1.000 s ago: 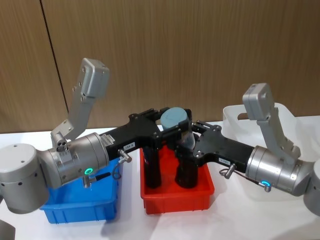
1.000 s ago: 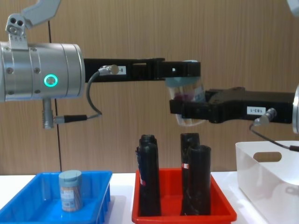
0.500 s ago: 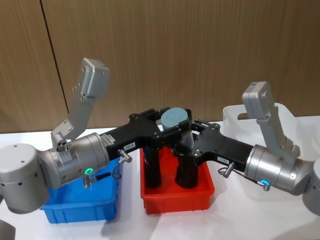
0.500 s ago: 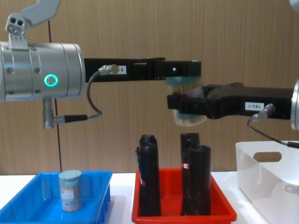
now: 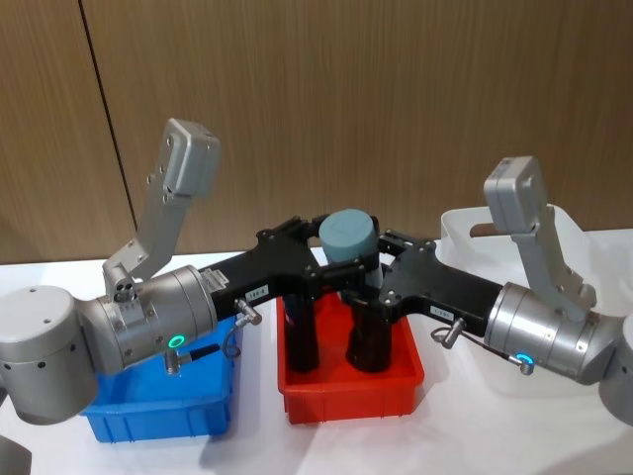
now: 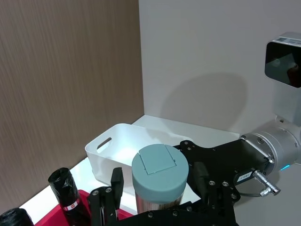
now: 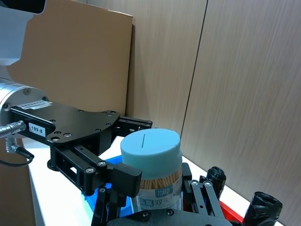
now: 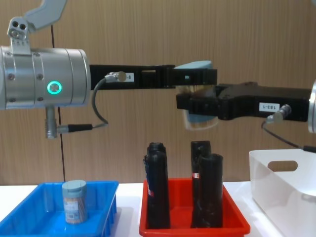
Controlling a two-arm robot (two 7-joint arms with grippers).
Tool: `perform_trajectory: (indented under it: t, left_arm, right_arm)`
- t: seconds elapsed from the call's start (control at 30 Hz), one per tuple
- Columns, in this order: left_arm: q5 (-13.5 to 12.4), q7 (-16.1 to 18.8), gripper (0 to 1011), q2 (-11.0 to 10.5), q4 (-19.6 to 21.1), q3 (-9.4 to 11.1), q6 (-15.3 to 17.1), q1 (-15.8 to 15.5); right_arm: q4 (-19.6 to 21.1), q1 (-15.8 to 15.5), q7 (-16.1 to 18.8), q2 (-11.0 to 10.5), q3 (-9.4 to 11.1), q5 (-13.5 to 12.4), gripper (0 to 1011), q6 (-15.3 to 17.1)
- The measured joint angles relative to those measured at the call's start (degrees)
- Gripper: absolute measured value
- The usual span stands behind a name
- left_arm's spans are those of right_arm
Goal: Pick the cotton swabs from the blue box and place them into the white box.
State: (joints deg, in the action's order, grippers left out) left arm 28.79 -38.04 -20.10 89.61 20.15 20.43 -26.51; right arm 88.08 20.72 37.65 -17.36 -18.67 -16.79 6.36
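One cotton swabs jar (image 5: 348, 236) with a pale blue lid hangs high above the red tray, between both grippers. My right gripper (image 5: 381, 269) is shut on its lower body (image 8: 200, 121). Level with the jar's neck, my left gripper (image 5: 331, 259) stands open around it, and the lid (image 8: 195, 65) sticks up above its fingers. The jar (image 6: 160, 174) shows a little slack beside it in the left wrist view. A second jar (image 8: 74, 201) stands upright in the blue box (image 8: 29, 217) at the left. The white box (image 8: 281, 187) sits at the right.
A red tray (image 8: 192, 229) between the two boxes holds several tall black cylinders (image 8: 157, 185), directly under the held jar. A wooden wall stands close behind the table. Both arms reach inward over the table's middle.
My right gripper moved in and rose slightly, closing on the jar's lower body. The jar shifted upward, so its lid now shows above the left gripper's fingers.
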Motion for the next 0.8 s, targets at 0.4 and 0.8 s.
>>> perform_trajectory:
  t: [0.4, 0.8]
  left_arm:
    - [0.07, 0.0, 1000, 0.0, 0.03, -0.06, -0.09, -0.04]
    - [0.11, 0.01, 1000, 0.0, 0.08, -0.09, -0.15, -0.05]
  right_arm:
    - [0.27, -0.08, -0.16, -0.21, -0.32, -0.46, 661, -0.37]
    - [-0.26, -0.05, -1.23, -0.36, -0.47, -0.59, 661, -0.56]
